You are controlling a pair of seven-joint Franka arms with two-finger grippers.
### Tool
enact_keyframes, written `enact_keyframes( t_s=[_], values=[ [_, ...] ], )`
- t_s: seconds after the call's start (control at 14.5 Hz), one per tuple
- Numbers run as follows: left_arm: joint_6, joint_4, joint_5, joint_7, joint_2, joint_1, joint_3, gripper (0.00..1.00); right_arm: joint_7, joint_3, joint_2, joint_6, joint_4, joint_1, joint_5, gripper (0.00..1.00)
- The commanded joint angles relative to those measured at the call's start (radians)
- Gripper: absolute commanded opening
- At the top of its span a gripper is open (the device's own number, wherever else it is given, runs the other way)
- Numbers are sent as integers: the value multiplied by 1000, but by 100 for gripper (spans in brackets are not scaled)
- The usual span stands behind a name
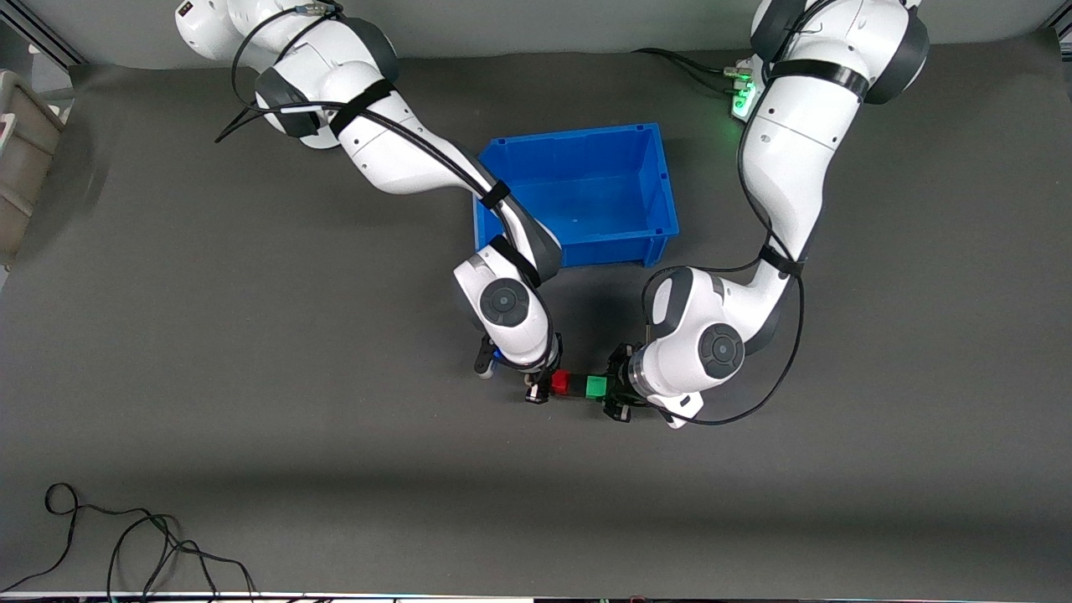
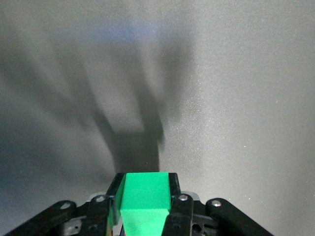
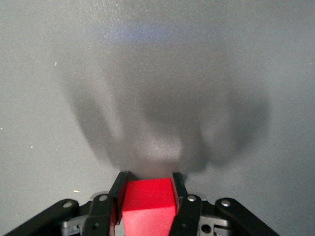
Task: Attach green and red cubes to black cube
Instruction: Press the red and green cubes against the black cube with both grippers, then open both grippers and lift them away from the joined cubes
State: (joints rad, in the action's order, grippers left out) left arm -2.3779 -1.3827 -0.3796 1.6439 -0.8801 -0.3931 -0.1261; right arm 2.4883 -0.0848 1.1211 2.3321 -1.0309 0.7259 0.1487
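My right gripper is shut on the red cube, which fills the space between its fingers in the right wrist view. My left gripper is shut on the green cube, seen between its fingers in the left wrist view. Both cubes are held side by side over the grey mat at the table's middle, with a narrow dark strip between them. I cannot tell whether that strip is the black cube; it shows clearly in no view.
The blue bin stands open and empty on the mat, farther from the front camera than the spot under the cubes. A grey crate sits at the right arm's end. Loose black cable lies near the front edge.
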Motion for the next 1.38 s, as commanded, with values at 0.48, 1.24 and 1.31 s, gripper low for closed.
enact_keyframes(
  t_s=[0.48, 1.24, 1.31],
  values=[
    [-40, -19, 41, 31, -2, -39, 16, 0, 20, -1, 20, 3, 32, 0, -37, 0],
    [-23, -10, 41, 50, 10, -15, 16, 100, -49, 0, 19, 6, 34, 4, -38, 100],
    [-20, -10, 41, 50, 13, -9, 16, 100, -84, 0, 19, 6, 34, 7, -37, 100]
  ],
)
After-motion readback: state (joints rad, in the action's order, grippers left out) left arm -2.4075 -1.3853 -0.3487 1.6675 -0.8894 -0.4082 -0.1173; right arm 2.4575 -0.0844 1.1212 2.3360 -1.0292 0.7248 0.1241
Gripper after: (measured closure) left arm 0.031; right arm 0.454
